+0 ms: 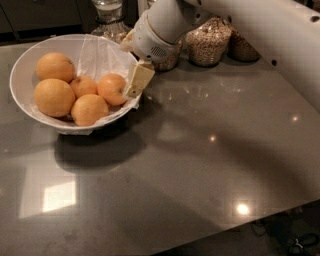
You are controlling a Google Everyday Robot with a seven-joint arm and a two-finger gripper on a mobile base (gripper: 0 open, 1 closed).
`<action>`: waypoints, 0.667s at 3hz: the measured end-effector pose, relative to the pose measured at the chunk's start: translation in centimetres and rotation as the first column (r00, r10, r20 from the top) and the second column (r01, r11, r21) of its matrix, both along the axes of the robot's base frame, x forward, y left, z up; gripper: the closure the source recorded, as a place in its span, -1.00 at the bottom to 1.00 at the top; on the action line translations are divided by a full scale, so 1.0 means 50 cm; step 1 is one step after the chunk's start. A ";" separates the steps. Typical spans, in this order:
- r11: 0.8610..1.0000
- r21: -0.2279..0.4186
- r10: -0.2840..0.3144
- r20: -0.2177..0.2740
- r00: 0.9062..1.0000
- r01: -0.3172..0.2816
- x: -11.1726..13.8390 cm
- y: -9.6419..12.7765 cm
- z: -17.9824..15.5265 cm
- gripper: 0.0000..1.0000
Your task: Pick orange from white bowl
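Note:
The white bowl [22,70], lined with crinkled wrap, stands at the left of the grey counter and holds several oranges. The deeper reddish orange [112,88] lies at the bowl's right side, beside the smallest orange [83,85]. Two larger, paler oranges [55,66] [54,97] lie to the left and another [90,110] at the front. My gripper [136,80] hangs from the white arm over the bowl's right rim, just right of the reddish orange and close to it. It holds nothing that I can see.
Glass grain jars [207,42] stand at the back behind the arm, with another jar [107,12] behind the bowl. The white arm [260,35] crosses the upper right. The grey counter [200,160] stretches to the front edge at the bottom right.

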State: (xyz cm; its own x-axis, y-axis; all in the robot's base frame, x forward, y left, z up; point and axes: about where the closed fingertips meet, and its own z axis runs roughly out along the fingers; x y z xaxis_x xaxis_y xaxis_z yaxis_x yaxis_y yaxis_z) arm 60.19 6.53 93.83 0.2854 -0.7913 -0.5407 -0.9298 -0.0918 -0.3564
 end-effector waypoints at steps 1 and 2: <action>0.999 -0.016 0.043 -0.001 0.999 -0.043 0.004 0.027 -0.006 -0.54; 0.997 -0.028 0.076 -0.015 0.997 -0.076 0.002 0.048 -0.013 -0.54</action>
State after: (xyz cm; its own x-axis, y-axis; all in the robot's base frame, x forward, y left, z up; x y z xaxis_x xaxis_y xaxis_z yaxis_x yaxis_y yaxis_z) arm 60.27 8.91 93.17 0.3377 -0.7828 -0.5227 -0.9247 -0.1721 -0.3397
